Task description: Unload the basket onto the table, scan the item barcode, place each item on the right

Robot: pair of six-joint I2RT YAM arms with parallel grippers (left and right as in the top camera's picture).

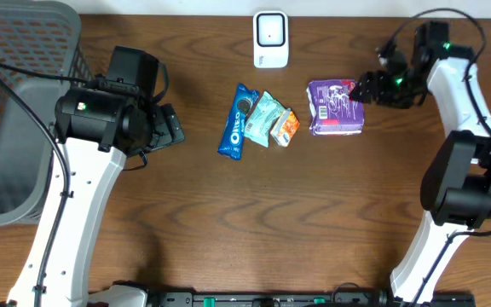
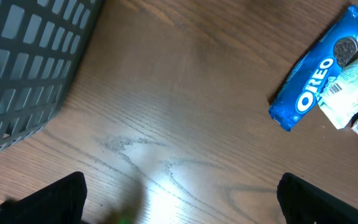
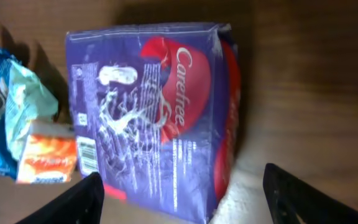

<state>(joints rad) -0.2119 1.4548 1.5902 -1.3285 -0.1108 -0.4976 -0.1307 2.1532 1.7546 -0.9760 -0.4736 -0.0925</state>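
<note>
A purple Carefree pack (image 1: 335, 107) lies flat on the table at centre right. In the right wrist view the pack (image 3: 154, 112) fills the middle, with a barcode (image 3: 87, 155) on its left edge. My right gripper (image 1: 366, 88) hovers at the pack's right end. The right gripper (image 3: 182, 205) is open, its dark fingers (image 3: 79, 202) standing either side of the pack's near end and gripping nothing. The white scanner (image 1: 271, 38) stands at the back centre. My left gripper (image 1: 170, 128) is open over bare wood (image 2: 179, 199), left of the blue Oreo pack (image 2: 319, 71).
The Oreo pack (image 1: 239, 121), a teal packet (image 1: 264, 118) and a small orange packet (image 1: 285, 128) lie side by side between scanner and table centre. A grey mesh basket (image 1: 24, 51) fills the back left corner; its wall (image 2: 23, 62) shows close to the left gripper.
</note>
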